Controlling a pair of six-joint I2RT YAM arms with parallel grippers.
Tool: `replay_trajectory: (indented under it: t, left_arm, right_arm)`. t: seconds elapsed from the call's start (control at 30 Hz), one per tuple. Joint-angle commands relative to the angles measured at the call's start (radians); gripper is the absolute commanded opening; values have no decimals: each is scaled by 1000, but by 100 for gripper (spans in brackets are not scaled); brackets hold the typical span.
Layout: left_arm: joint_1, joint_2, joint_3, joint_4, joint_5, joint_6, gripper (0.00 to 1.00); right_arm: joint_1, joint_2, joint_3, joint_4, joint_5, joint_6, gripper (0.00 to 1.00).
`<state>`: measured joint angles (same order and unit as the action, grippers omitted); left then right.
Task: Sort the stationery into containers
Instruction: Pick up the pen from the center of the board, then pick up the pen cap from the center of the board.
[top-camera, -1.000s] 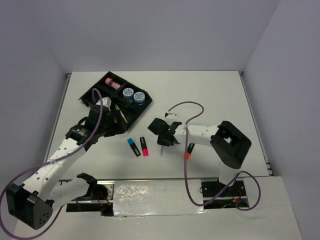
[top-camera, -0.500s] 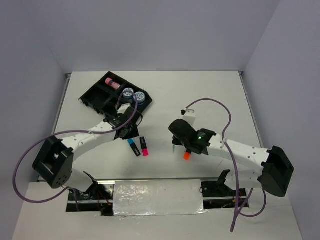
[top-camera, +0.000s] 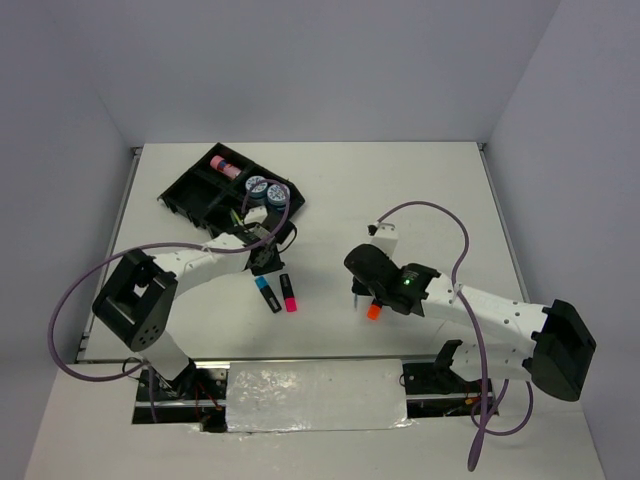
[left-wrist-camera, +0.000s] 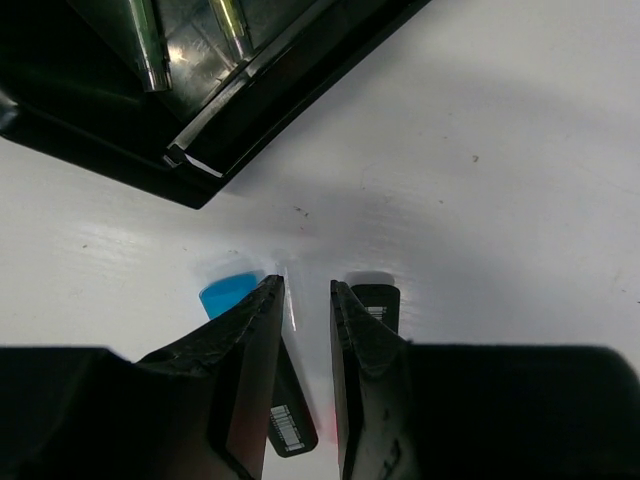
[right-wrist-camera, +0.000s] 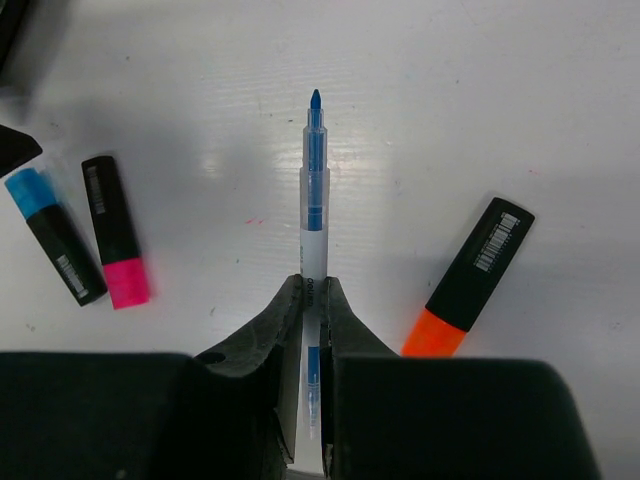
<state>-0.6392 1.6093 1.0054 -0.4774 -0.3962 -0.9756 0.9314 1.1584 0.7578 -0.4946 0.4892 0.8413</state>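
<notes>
The black divided tray (top-camera: 195, 195) lies at the back left and holds a pink-capped tube (top-camera: 225, 165), two blue tubs (top-camera: 257, 185) and thin pens (left-wrist-camera: 145, 45). My left gripper (top-camera: 268, 262) (left-wrist-camera: 306, 290) hovers just past the tray's near corner. Its jaws are narrowly apart with the blue highlighter's black end showing between them. The blue highlighter (top-camera: 267, 293) (left-wrist-camera: 228, 295) and the pink highlighter (top-camera: 289, 292) (left-wrist-camera: 375, 300) lie under its fingers. My right gripper (top-camera: 360, 290) (right-wrist-camera: 312, 285) is shut on a blue pen (right-wrist-camera: 314, 190) that points forward. An orange highlighter (top-camera: 373, 310) (right-wrist-camera: 468, 278) lies just right of it.
The tray's corner (left-wrist-camera: 190, 165) is close in front of the left fingers. Cables loop over both arms. White walls bound the table on the left, back and right.
My left gripper came off the tray toward the blue and pink highlighters, and its jaws narrowed. The right arm swung round; its gripper stays shut on the blue pen.
</notes>
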Motion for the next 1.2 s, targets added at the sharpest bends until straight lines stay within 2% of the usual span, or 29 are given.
replay_trajectory:
  t: [0.0, 1.17]
  left_arm:
    - [-2, 20, 24, 3, -15, -28, 37]
    - [-16, 35, -62, 51, 2, -46, 38]
  right_arm:
    - [-5, -29, -14, 28, 34, -8, 0]
    - [-6, -35, -45, 71, -5, -2, 0]
